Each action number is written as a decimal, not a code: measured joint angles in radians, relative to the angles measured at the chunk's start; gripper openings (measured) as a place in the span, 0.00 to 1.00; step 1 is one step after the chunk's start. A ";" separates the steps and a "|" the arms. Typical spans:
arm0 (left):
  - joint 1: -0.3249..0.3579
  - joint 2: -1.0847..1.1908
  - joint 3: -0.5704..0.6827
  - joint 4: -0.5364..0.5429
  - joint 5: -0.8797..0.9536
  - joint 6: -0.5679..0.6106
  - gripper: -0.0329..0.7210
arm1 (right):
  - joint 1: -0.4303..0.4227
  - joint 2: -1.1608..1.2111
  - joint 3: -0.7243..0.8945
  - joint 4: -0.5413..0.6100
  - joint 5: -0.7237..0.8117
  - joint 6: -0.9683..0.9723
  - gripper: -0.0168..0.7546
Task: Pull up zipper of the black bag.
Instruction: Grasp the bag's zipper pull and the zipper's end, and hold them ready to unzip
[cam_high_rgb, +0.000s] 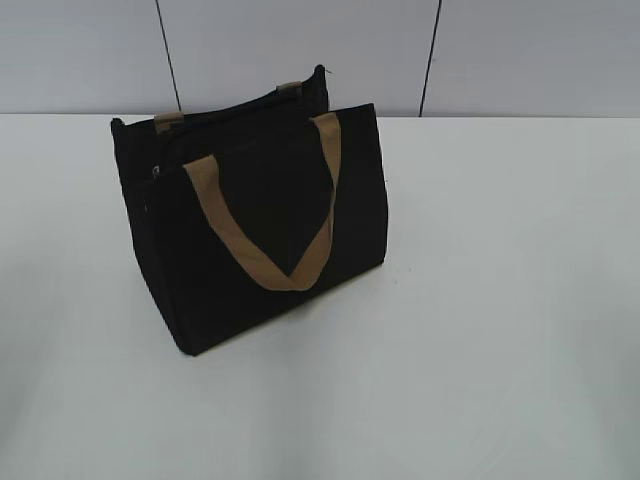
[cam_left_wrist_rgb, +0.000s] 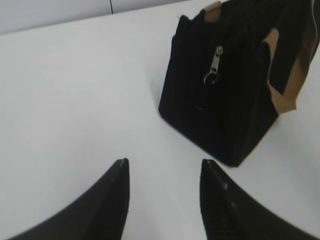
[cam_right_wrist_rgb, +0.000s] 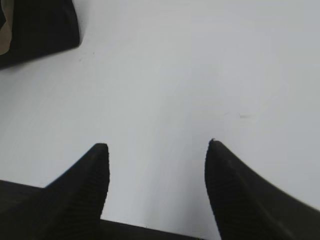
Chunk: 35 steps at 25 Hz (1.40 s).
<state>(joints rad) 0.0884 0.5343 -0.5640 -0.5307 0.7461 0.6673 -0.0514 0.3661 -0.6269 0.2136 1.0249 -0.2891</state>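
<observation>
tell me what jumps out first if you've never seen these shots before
The black bag stands alone on the white table, left of centre, its tan handle drooping down the front. In the left wrist view a silver zipper pull hangs at the bag's end, beyond the open left gripper.

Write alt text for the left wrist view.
A black bag with tan strap handles stands on a white table, its silver zipper pull hanging on the near end. The left gripper hovers open in front, black fingers apart, touching nothing.
</observation>
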 joint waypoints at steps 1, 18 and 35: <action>0.000 0.049 0.000 -0.052 -0.051 0.084 0.51 | 0.001 0.041 -0.018 0.000 -0.014 -0.009 0.62; 0.000 0.707 0.104 -1.154 -0.177 1.501 0.51 | 0.186 0.675 -0.518 0.042 -0.097 -0.184 0.62; -0.076 1.087 -0.002 -1.199 -0.091 1.859 0.50 | 0.413 1.022 -0.834 0.052 -0.053 -0.223 0.62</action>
<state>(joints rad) 0.0123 1.6210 -0.5662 -1.7296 0.6552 2.5268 0.3619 1.3881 -1.4608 0.2652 0.9718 -0.5123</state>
